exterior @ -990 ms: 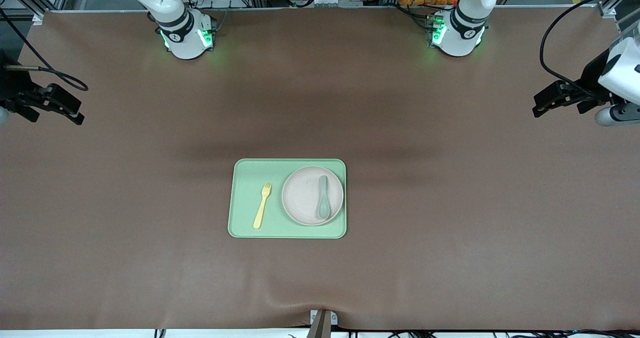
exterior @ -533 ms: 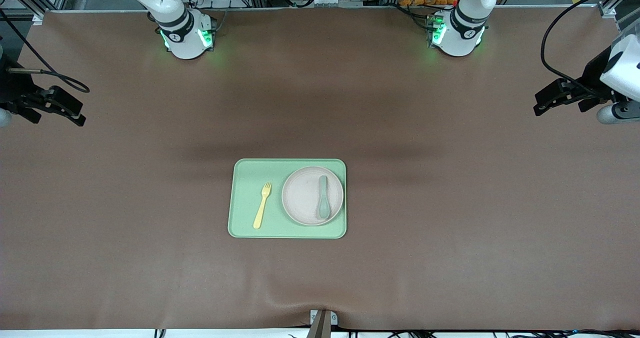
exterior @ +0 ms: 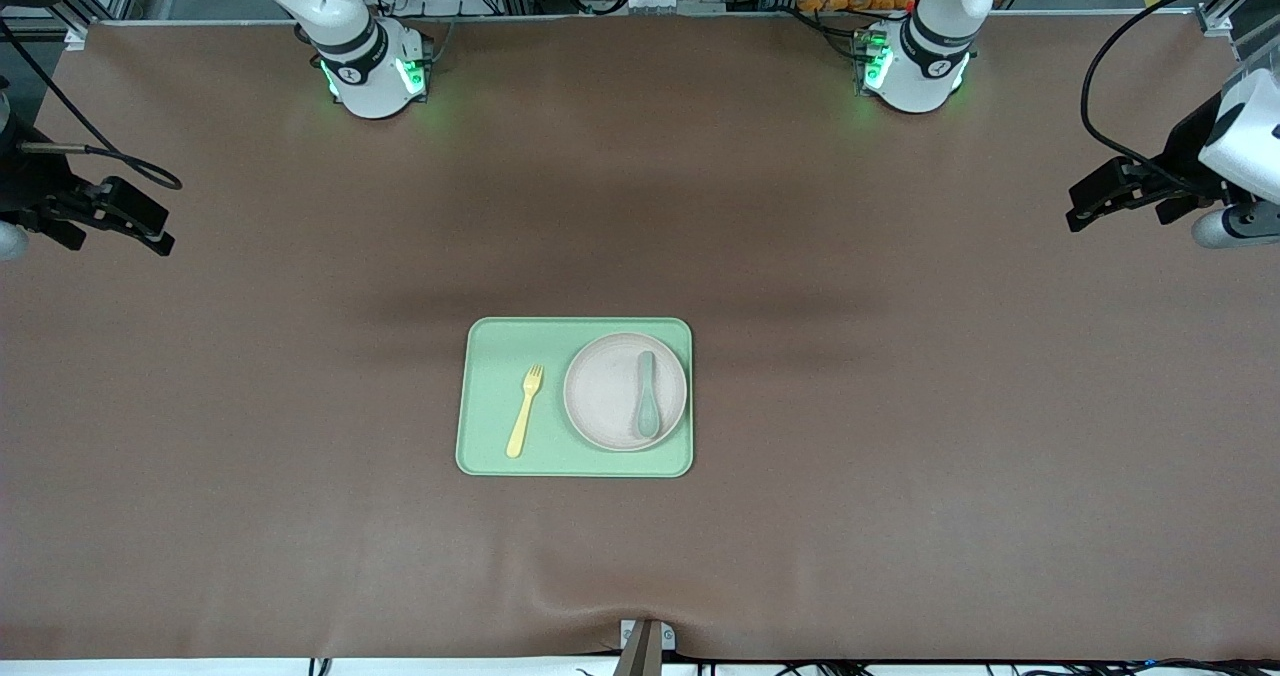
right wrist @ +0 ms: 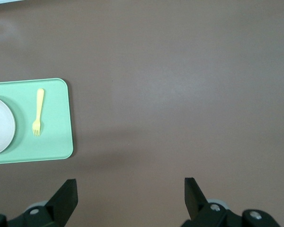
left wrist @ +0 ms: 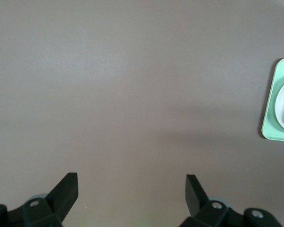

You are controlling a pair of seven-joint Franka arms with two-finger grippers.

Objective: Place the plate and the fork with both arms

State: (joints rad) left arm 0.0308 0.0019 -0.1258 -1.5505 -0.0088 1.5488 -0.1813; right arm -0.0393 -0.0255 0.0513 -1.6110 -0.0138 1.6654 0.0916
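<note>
The pale speckled plate (exterior: 608, 396) lies on a light-green tray (exterior: 495, 356), at the tray's end toward the left arm. A muted-green spoon (exterior: 646, 408) rests in the plate. The small yellow fork (exterior: 524, 411) lies flat on the tray beside the plate, toward the right arm's end. My left gripper (exterior: 1080, 208) hangs open and empty over bare table at its own end. My right gripper (exterior: 160, 231) hangs open and empty at the other end. The right wrist view shows its gripper (right wrist: 130, 182), the fork (right wrist: 38, 112) and part of the plate (right wrist: 0, 125). The left wrist view shows its gripper (left wrist: 131, 182) and the plate (left wrist: 280, 111).
Brown matting covers the table. Both arm bases (exterior: 372, 74) (exterior: 915, 68) stand along the edge farthest from the front camera. A black cable (exterior: 1110, 76) loops above the left gripper. A small bracket (exterior: 645, 641) sits at the table's near edge.
Both grippers have shifted only slightly at their ends of the table. The plate, spoon, fork and tray have not moved.
</note>
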